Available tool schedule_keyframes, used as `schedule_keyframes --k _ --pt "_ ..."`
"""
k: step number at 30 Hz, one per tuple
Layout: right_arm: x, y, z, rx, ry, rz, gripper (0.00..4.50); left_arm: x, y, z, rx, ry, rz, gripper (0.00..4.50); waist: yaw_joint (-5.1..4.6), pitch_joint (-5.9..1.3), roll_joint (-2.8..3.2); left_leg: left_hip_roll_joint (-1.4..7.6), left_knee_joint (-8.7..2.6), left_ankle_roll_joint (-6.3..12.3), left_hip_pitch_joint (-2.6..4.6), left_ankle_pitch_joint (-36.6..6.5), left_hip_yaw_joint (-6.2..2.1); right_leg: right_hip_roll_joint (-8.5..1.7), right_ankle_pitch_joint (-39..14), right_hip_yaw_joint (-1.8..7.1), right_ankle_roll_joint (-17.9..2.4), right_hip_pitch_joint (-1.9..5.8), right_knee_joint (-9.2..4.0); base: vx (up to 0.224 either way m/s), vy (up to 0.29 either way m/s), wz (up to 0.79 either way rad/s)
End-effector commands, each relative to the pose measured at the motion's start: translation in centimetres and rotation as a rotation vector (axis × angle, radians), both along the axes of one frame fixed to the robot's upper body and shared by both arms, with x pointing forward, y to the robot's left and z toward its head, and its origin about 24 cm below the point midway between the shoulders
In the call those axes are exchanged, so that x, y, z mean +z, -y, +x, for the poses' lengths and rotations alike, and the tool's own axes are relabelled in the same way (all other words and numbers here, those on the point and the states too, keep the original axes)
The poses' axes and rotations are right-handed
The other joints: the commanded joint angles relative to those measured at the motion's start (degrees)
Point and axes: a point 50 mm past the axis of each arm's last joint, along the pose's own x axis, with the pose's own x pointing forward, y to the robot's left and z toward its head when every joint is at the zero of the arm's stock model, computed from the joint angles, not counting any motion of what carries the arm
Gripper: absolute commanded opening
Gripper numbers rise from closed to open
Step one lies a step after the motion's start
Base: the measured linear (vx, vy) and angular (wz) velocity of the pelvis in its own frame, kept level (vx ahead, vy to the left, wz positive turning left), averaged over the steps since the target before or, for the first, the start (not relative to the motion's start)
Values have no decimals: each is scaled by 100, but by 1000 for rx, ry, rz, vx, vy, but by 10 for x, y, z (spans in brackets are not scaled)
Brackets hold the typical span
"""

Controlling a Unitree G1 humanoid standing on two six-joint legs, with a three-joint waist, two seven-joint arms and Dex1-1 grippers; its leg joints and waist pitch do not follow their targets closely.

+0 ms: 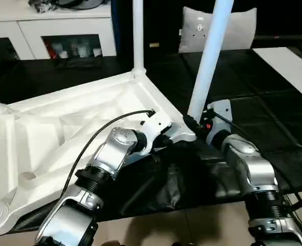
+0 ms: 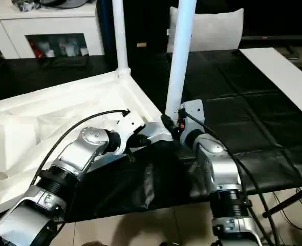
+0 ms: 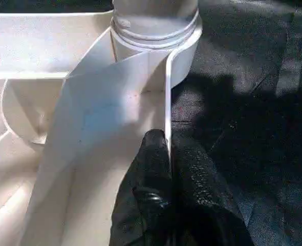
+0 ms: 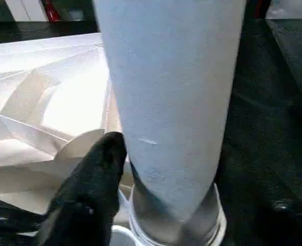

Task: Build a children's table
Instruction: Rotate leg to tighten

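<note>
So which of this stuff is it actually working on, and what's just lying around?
Part of the job:
- top, underside up
- near leg, standing in its corner socket
- far leg, standing in its socket
- left end effector, pinching the top's rim
- right end effector, at the near leg's base

Lying about:
- cushion
- cabinet
- white board

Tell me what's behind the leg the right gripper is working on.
Behind the near leg sits a grey-white cushion at the far edge of the black-covered worktable. The leg hides the cushion's middle strip. A second leg stands to its left in the table top.
</note>
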Motion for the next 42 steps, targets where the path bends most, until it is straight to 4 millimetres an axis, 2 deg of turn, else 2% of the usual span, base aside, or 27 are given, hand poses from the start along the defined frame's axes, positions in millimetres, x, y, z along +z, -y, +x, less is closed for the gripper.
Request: schedule_keyframes --k 1,4,5,7,10,12,13,15,17,18,19,20,21,24,28,30,31,33,34,36,42 --pt "-2 -22 -6 107 1 38 302 18 10 1 -50 78 -47 0 61 -479 -66 372 -301 778 -8 431 -159 -589 -619 532 -467 467 -310 0 0 0" --pt "1 -19 -7 121 4 70 320 17 5 0 -70 75 -39 0 56 -466 -64 382 -320 710 1 276 -166 -582 -868 529 -387 468 -347 0 0 0" --pt "2 -17 -8 136 7 77 334 16 2 -1 -76 72 -35 0 62 -464 -37 386 -325 676 4 223 -171 -589 -893 534 -371 474 -343 0 0 0" --pt "3 -13 -12 174 19 71 359 16 -3 -1 -89 70 -31 0 61 -458 -44 393 -326 646 15 162 -163 -582 -898 538 -364 463 -355 0 0 0" --pt "4 3 -18 255 5 50 392 16 -15 -2 -152 68 -24 0 78 -441 -38 386 -334 647 17 40 -162 -569 -957 538 -333 464 -374 0 0 0" --pt "4 6 -20 277 1 39 404 17 -17 -2 -165 66 -23 0 99 -438 -34 396 -335 640 17 36 -164 -569 -963 542 -323 456 -363 0 0 0" --pt "5 11 -21 310 -4 19 404 17 -20 -3 -188 67 -21 0 98 -436 -48 398 -336 636 17 35 -164 -568 -968 538 -325 454 -365 0 0 0" --pt "7 18 -25 375 -5 -1 436 18 -24 -3 -229 68 -10 0 135 -433 -36 369 -332 620 19 -40 -150 -566 -1117 530 -282 463 -395 0 0 0" --pt "12 27 -30 480 -9 -8 448 19 -30 -6 -298 58 5 0 171 -433 -48 383 -331 647 10 -56 -155 -561 -1122 538 -222 473 -390 0 0 0" --pt "12 27 -30 489 -9 -12 448 19 -30 -6 -305 56 7 0 184 -443 -48 388 -326 667 21 -29 -157 -557 -1057 534 -225 460 -377 0 0 0" --pt "15 37 -37 608 -18 -59 448 18 -36 -13 -439 33 28 0 197 -445 -50 389 -324 679 21 -34 -158 -562 -1052 528 -232 460 -376 0 0 0" --pt "15 39 -38 630 -22 -67 448 18 -37 -15 -471 26 30 0 236 -444 -49 385 -321 705 16 -39 -162 -558 -1077 526 -194 474 -373 0 0 0" --pt "16 40 -39 648 -26 -72 448 18 -38 -17 -501 19 32 0 255 -441 -42 402 -321 707 25 -31 -151 -562 -1070 535 -224 448 -370 0 0 0" --pt "17 45 -42 730 -14 -134 448 16 -44 -17 -538 -1 75 0 347 -450 -32 433 -318 640 64 -41 -149 -570 -1067 535 -318 413 -351 0 0 0" --pt "21 46 -43 820 1 -147 448 15 -48 -20 -609 -26 110 0 426 -459 -29 447 -317 566 66 -133 -146 -584 -1093 541 -382 426 -346 0 0 0" --pt "22 45 -45 862 3 -143 448 14 -50 -22 -648 -38 124 0 433 -442 -35 457 -332 530 69 -236 -154 -586 -1210 540 -359 425 -364 0 0 0" --pt "21 43 -47 905 -10 -123 431 13 -51 -24 -686 -46 136 0 431 -440 -46 446 -335 523 64 -273 -152 -584 -1268 537 -338 436 -372 0 0 0" --pt "21 42 -49 939 -25 -108 431 13 -52 -26 -715 -53 144 0 439 -425 -37 428 -347 483 71 -403 -145 -579 -1529 530 -235 439 -412 0 0 0" --pt "20 41 -50 952 -31 -104 410 12 -52 -27 -728 -56 147 0 435 -423 -38 433 -352 468 74 -420 -144 -579 -1579 530 -216 438 -423 0 0 0" --pt "17 40 -51 984 -51 -92 403 12 -51 -30 -759 -62 150 0 441 -416 -36 426 -359 409 86 -491 -145 -575 -1752 518 -141 436 -456 0 0 0" --pt "15 39 -53 1018 -79 -79 356 12 -51 -31 -780 -63 162 0 438 -416 -50 419 -362 370 87 -489 -146 -574 -1817 515 -100 441 -464 0 0 0"
